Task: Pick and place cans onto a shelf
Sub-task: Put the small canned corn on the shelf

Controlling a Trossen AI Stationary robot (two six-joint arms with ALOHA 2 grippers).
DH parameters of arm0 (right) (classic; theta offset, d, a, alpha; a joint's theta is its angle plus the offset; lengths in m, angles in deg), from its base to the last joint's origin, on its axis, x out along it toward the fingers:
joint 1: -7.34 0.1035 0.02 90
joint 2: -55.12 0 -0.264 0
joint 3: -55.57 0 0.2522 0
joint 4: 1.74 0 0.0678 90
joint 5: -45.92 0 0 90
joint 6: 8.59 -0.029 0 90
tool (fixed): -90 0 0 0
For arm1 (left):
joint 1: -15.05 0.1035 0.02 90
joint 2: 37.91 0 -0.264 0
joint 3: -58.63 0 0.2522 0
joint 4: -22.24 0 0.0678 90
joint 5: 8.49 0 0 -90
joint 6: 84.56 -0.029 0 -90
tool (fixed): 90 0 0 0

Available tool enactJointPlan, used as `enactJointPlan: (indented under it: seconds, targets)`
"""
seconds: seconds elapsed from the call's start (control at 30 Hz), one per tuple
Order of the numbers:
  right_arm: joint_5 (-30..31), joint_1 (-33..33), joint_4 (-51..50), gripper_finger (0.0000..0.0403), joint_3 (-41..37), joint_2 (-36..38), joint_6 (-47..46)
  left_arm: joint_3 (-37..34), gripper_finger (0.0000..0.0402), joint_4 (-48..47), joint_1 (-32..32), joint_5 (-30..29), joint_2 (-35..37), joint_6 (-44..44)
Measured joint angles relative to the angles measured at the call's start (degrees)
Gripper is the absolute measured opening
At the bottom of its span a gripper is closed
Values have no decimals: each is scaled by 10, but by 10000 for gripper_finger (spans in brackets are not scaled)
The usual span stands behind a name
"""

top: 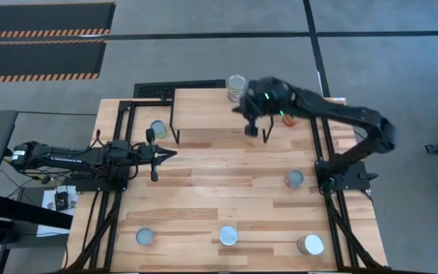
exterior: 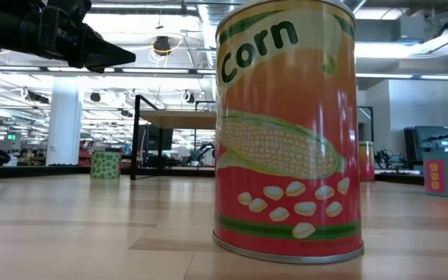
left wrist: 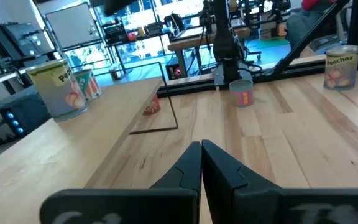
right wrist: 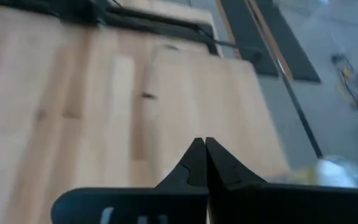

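The shelf (top: 204, 109) stands at the table's far middle on thin black legs; it also shows in the low view (exterior: 179, 118). Two cans stand upright on its far right corner. My right gripper (top: 246, 105) hovers shut and empty over the shelf's right end, beside those cans; its wrist view shows the shut fingers (right wrist: 202, 155) above the shelf top (right wrist: 185, 93). My left gripper (top: 170, 154) is shut and empty, well above the table's left part, pointing right (left wrist: 201, 158). A can (top: 158, 129) stands on the table left of the shelf.
More cans stand upright on the table: one at the right (top: 295, 179) and three along the near edge (top: 144, 237), (top: 228, 236), (top: 310, 243). A corn can (exterior: 286, 132) stands close before the low camera. Black frame rails (top: 327, 152) run along the table's sides.
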Motion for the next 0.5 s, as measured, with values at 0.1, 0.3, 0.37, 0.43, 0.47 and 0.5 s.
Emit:
enactJointPlan:
  seconds: [0.1,0.3,0.37,0.43,0.47,0.5]
  targets:
    - [3,43,92,3,-103,61,-31,0,2,0,0,15,0,0]
    - [91,165,190,3,-244,140,-74,1,2,2,0,21,0,-1]
    - [134,208,196,3,-269,149,-92,2,2,4,0,21,-1,-1]
    - [171,246,197,3,-289,153,-118,2,2,3,0,21,-1,0]
    - [188,264,198,5,-296,152,-132,2,2,3,0,21,-1,1]
    - [204,283,194,5,-302,151,-145,2,2,3,0,22,-1,2]
